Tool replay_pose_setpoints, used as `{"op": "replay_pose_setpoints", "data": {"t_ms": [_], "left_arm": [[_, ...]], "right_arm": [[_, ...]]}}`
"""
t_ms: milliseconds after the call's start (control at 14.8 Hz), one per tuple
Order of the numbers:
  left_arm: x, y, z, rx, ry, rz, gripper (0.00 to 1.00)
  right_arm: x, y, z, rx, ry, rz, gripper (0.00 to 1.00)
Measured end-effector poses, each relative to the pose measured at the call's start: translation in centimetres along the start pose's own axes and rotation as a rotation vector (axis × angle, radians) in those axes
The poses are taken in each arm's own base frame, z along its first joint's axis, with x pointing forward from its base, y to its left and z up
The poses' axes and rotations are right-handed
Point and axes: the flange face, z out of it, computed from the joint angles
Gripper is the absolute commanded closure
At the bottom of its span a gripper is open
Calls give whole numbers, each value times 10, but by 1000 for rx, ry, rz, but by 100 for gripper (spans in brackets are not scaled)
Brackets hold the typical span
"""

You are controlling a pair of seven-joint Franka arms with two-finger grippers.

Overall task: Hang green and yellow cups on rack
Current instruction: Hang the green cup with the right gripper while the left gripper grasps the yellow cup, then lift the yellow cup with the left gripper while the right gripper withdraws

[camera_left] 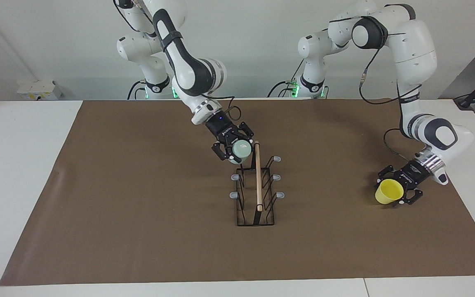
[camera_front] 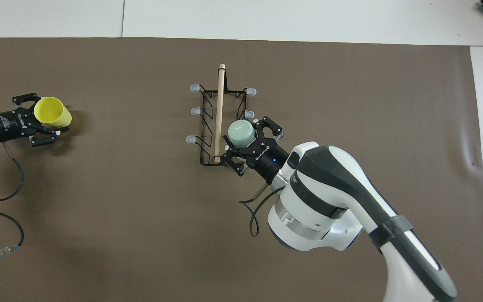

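**One cup gripped, none on the rack**

One rack (camera_left: pixel 255 194) stands mid-desk on the brown mat (camera_left: pixel 138 214), clear of every mat edge. Six grey-tipped prongs are counted, three per row; a wooden rod (camera_left: pixel 258 175) runs between the rows. The right claw (camera_left: pixel 234 149) grips the green cup (camera_left: pixel 241 149), base outward, over the rack's end nearest the robots, beside the rod. The left claw (camera_left: pixel 398 190) is closing on the yellow cup (camera_left: pixel 388 192), tilted, low over the mat toward the left arm's end of the desk (camera_left: pixel 23 165), well apart from the rack. Open mat surrounds the rack on all sides. Count: two cups, two claws.
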Motion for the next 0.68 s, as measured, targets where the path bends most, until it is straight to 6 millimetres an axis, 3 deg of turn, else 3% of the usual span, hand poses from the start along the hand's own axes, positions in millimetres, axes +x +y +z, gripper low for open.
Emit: {"op": "replay_pose_setpoints", "data": {"t_ms": [68, 270, 338, 406, 676], "left_arm": [[-2, 1, 1, -7, 6, -12, 100], [-11, 3, 8, -19, 24, 1, 100], [-16, 5, 9, -29, 35, 10, 100], [-22, 9, 7, -41, 40, 23, 100], [-69, 30, -23, -33, 111, 165, 100]], "right_arm": [[-4, -2, 1, 1, -9, 4, 100], [-13, -3, 3, 1, -30, 7, 100], [-15, -3, 2, 0, -34, 7, 82], [-16, -3, 2, -3, -39, 10, 4], [-19, -4, 1, -11, -52, 25, 0]]}}
